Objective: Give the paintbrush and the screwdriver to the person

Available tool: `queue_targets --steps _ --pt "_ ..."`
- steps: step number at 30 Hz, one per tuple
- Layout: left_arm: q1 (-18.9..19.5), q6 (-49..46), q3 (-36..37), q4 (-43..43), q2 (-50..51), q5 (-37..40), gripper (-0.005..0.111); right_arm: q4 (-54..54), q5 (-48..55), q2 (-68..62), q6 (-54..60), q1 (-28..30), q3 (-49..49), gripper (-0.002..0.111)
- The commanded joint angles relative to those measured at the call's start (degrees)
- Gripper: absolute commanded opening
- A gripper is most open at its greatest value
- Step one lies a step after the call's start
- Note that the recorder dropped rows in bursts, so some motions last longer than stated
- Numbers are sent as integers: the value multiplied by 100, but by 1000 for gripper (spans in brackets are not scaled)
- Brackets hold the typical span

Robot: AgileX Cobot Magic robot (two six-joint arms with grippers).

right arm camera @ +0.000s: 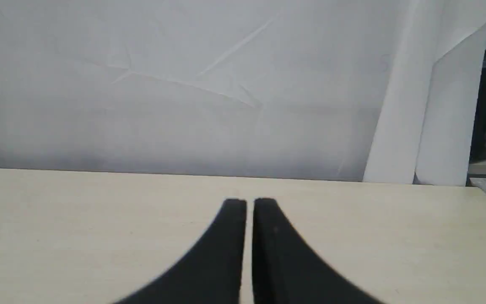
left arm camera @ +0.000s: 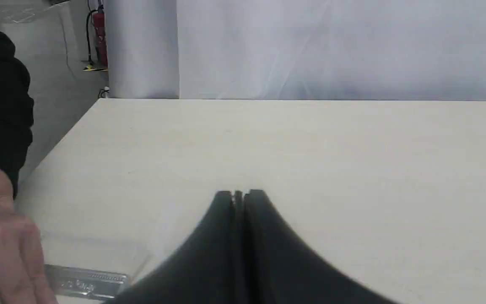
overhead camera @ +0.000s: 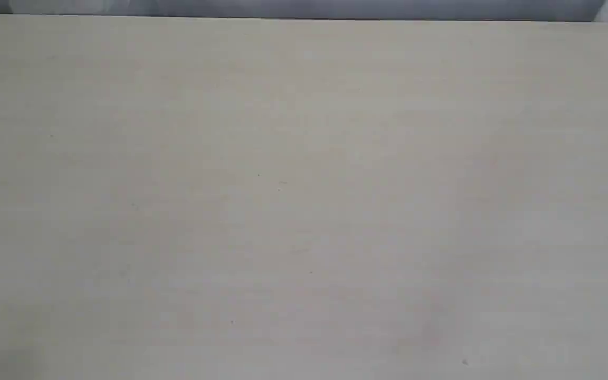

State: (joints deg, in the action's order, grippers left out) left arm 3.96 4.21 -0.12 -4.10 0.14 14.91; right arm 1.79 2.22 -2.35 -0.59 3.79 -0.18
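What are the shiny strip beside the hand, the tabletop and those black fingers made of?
Shiny strip: likely metal, with bright glints and stamped marks. Tabletop: pale matte wood or laminate, with faint grain. Fingers: matte black plastic or rubber; I cannot tell which.

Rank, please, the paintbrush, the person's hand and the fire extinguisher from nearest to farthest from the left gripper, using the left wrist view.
1. Paintbrush: lying on the table, close beside the left gripper.
2. Person's hand: just past the brush, at the table's edge.
3. Fire extinguisher: off the table, well beyond its far corner.
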Motion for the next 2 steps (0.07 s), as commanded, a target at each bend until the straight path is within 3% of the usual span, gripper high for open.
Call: queue_targets --steps 1,2 --pt "-32 12 12 25 -14 -56 0 41 -22 31 -29 8 18 4" --pt "-32 12 12 25 -14 -56 0 41 -22 31 -29 8 18 4"
